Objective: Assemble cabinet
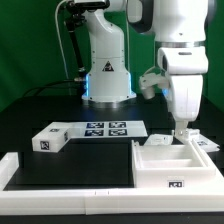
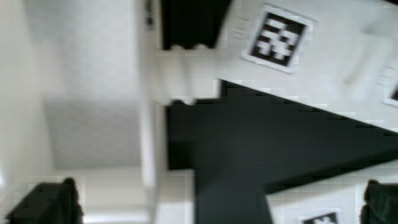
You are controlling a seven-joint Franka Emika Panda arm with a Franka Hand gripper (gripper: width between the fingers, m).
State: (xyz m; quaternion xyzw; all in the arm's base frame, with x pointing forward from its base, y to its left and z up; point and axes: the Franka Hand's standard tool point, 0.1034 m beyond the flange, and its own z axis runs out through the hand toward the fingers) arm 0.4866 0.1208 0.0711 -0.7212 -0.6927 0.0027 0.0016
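The cabinet's open white box (image 1: 170,165) lies at the exterior view's right front, with a tag on its front face. A white panel (image 1: 205,143) lies just behind it. A white tagged block (image 1: 50,140) lies at the exterior view's left. My gripper (image 1: 181,130) points down over the back edge of the box. In the wrist view my gripper (image 2: 210,205) is open, with its dark fingertips (image 2: 45,205) far apart. White cabinet walls (image 2: 89,110) and a tagged panel (image 2: 276,38) lie below it. Nothing is held.
The marker board (image 1: 100,128) lies flat in the middle, in front of the robot base (image 1: 105,70). A low white rail (image 1: 60,180) edges the black table at the front and at the exterior view's left.
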